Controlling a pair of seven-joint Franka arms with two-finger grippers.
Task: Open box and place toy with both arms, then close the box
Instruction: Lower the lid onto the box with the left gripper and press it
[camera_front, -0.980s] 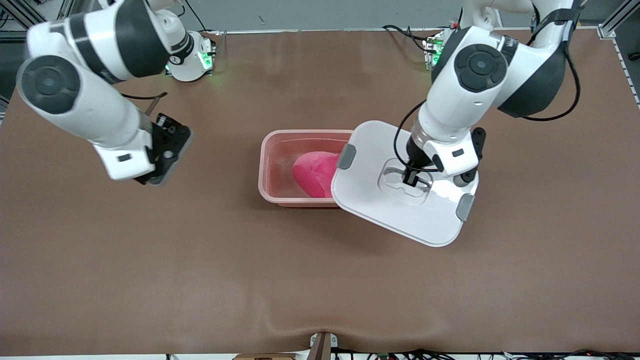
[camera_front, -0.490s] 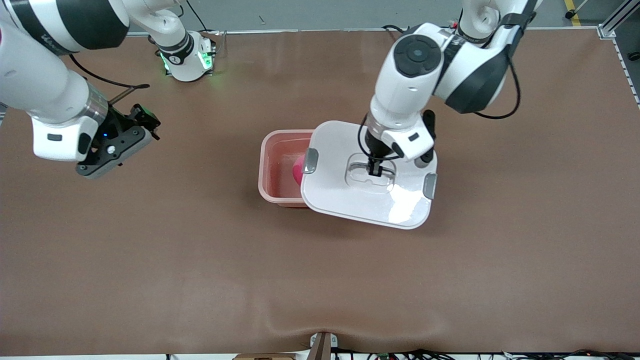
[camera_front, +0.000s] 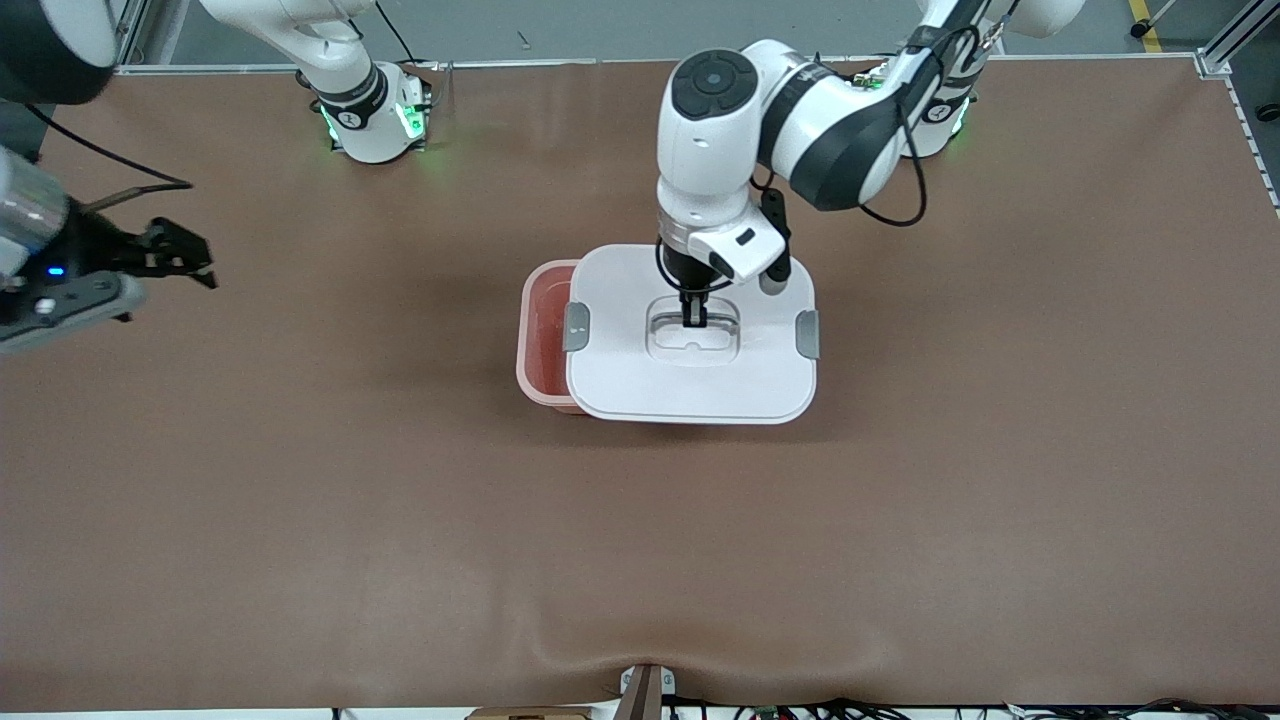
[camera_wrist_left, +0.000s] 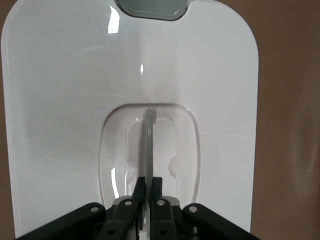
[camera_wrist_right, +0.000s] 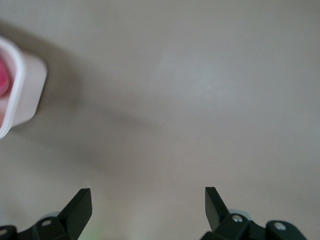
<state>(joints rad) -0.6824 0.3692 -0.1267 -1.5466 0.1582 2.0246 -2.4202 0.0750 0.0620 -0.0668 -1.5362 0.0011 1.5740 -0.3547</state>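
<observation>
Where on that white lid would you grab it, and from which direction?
By the thin clear handle standing in the lid's centre recess, from straight above. It is a narrow upright strip that two fingers can pinch; the left gripper is shut on it that way.

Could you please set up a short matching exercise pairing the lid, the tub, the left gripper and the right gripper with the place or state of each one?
Things:
1. lid
2. tub
3. left gripper
4. right gripper

Places or states:
A. open, over bare table at the right arm's end
B. shut on the lid's centre handle
C. white, covering most of the tub
D. pink, one end uncovered

Pairs: 1-C, 2-D, 3-B, 4-A
</observation>
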